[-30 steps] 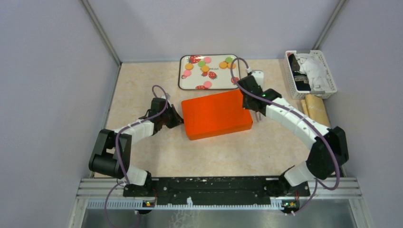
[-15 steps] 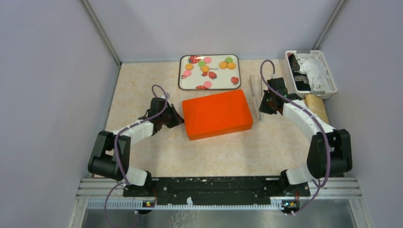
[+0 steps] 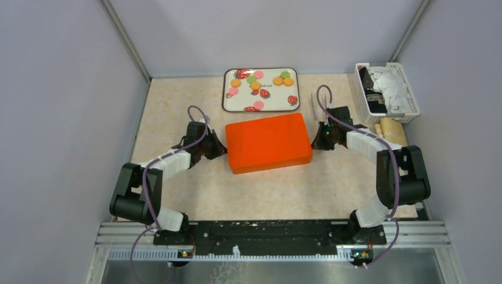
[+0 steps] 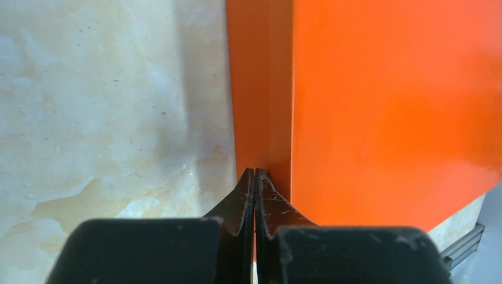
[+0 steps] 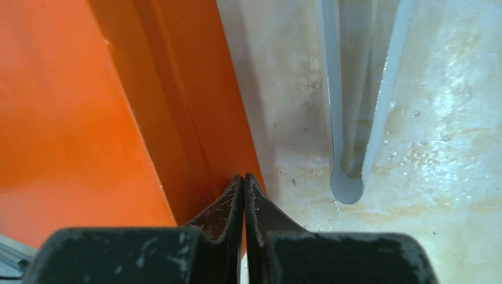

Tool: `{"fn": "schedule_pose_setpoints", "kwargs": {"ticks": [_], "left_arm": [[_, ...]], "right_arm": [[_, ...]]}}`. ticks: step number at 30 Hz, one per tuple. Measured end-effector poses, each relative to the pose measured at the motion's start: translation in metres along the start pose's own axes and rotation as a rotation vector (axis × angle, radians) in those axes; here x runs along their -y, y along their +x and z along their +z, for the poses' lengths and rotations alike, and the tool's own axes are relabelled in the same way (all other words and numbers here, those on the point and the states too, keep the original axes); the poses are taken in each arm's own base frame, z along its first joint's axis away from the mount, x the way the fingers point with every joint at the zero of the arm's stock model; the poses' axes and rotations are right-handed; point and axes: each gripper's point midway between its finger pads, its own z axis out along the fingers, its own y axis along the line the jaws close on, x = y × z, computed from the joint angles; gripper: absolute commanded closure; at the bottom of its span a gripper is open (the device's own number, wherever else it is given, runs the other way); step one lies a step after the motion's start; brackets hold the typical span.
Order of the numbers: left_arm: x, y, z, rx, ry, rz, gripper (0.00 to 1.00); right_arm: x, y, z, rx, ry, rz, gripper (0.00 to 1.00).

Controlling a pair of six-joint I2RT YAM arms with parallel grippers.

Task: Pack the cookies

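Observation:
The cookies (image 3: 256, 85) are small orange, pink and green discs on a strawberry-print tray (image 3: 225, 102) at the back of the table. A closed orange box (image 3: 269, 142) lies in the middle. My left gripper (image 3: 220, 148) is shut and empty, its tips (image 4: 254, 173) touching the box's left side wall (image 4: 260, 89). My right gripper (image 3: 317, 137) is shut and empty, its tips (image 5: 244, 177) against the box's right side wall (image 5: 195, 106). No black cookies show.
Metal tongs (image 5: 355, 89) lie on the table just behind my right gripper, partly hidden under it in the top view (image 3: 314, 112). A white basket (image 3: 408, 89) with cloths stands at the back right, tan rolls (image 3: 393, 131) in front of it.
My right arm swung away from the box's back right corner, out to the right, then came down against the box's right side. The left arm has not moved.

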Motion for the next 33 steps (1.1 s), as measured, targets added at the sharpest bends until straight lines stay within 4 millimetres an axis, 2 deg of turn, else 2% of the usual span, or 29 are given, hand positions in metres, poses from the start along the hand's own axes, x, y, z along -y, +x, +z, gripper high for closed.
{"fn": "schedule_pose_setpoints", "kwargs": {"ticks": [7, 14, 19, 26, 33], "left_arm": [[-0.008, -0.002, 0.002, 0.008, -0.032, -0.004, 1.0], [-0.006, 0.0, 0.002, 0.0, -0.02, -0.004, 1.0], [-0.008, -0.001, 0.002, 0.004, -0.026, -0.003, 1.0], [-0.022, -0.006, 0.002, 0.028, -0.09, -0.001, 1.0], [-0.042, -0.011, -0.005, 0.051, -0.192, -0.007, 1.0]], "right_arm": [[-0.003, 0.007, 0.004, -0.019, -0.038, 0.02, 1.0], [-0.003, 0.0, -0.001, -0.019, -0.006, 0.028, 1.0], [-0.009, -0.004, 0.005, -0.017, -0.046, 0.029, 1.0], [-0.024, 0.0, 0.015, -0.048, -0.13, 0.03, 1.0], [-0.042, 0.018, 0.019, -0.088, -0.148, -0.017, 1.0]]}}
